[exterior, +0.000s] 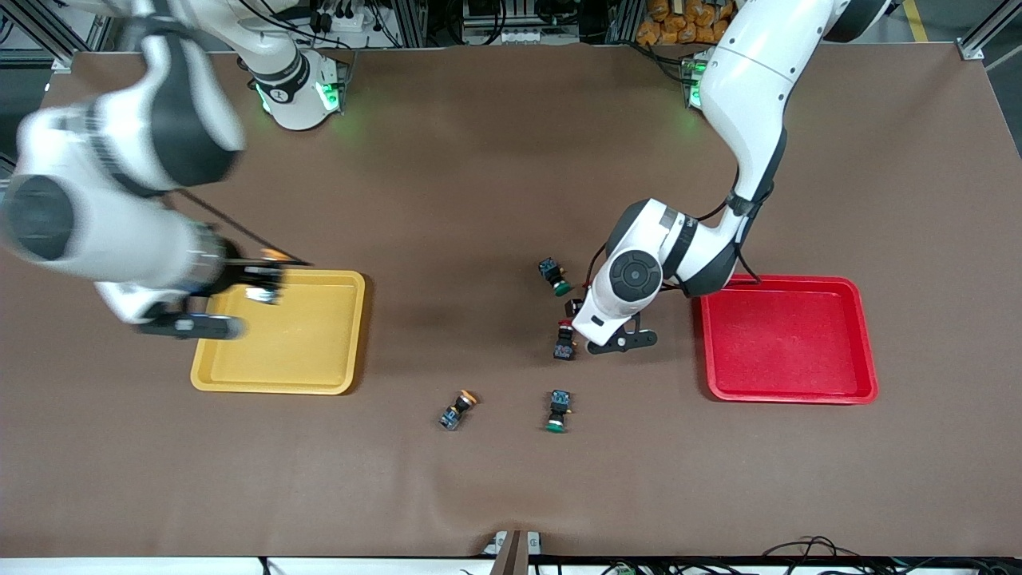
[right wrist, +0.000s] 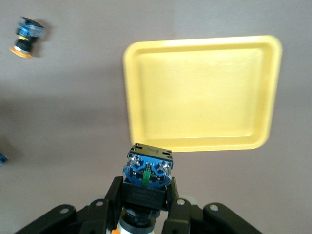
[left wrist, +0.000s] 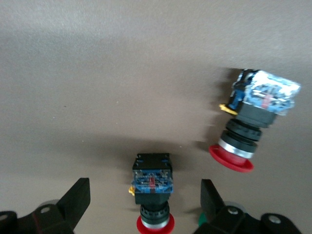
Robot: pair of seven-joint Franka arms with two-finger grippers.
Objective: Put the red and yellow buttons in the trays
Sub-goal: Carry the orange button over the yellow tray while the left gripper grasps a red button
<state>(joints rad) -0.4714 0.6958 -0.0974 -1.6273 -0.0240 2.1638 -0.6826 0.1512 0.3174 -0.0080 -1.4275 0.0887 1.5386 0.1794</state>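
Observation:
My right gripper (right wrist: 146, 190) is shut on a yellow-capped button (right wrist: 147, 171) and holds it over the yellow tray (exterior: 279, 343), near the tray's edge farthest from the front camera. The tray also shows in the right wrist view (right wrist: 200, 92). My left gripper (left wrist: 145, 189) is open low over the table beside the red tray (exterior: 790, 339), its fingers (left wrist: 78, 195) on either side of a red-capped button (left wrist: 152, 187). A second red-capped button (left wrist: 253, 122) lies close by. The front view shows one red button (exterior: 564, 343). Another yellow-capped button (exterior: 457, 410) lies nearer the front camera.
Two green-capped buttons lie on the brown table, one (exterior: 555, 275) beside my left hand, one (exterior: 558, 410) nearer the front camera. Both trays hold nothing.

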